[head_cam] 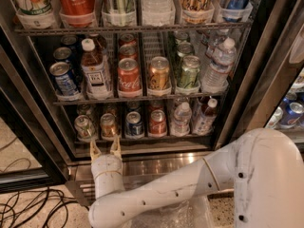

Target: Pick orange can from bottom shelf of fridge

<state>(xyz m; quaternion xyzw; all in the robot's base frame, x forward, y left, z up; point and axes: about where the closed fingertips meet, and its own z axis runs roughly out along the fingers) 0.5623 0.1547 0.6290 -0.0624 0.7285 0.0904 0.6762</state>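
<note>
The orange can (108,125) stands upright on the bottom shelf (142,137) of the fridge (235,99), second lane from the left, behind a clear lane front. My gripper (104,149) is open and empty, fingers pointing forward, toward the fridge. It sits just below and in front of the shelf's front rail, in front of the orange can and apart from it. My white arm (190,186) reaches in from the lower right.
On the bottom shelf a silver-green can (84,126) stands left of the orange can, and a blue can (134,123), a red can (157,121) and two bottles stand to its right. A bronze can (159,72) is on the middle shelf. Cables (28,208) lie on the floor.
</note>
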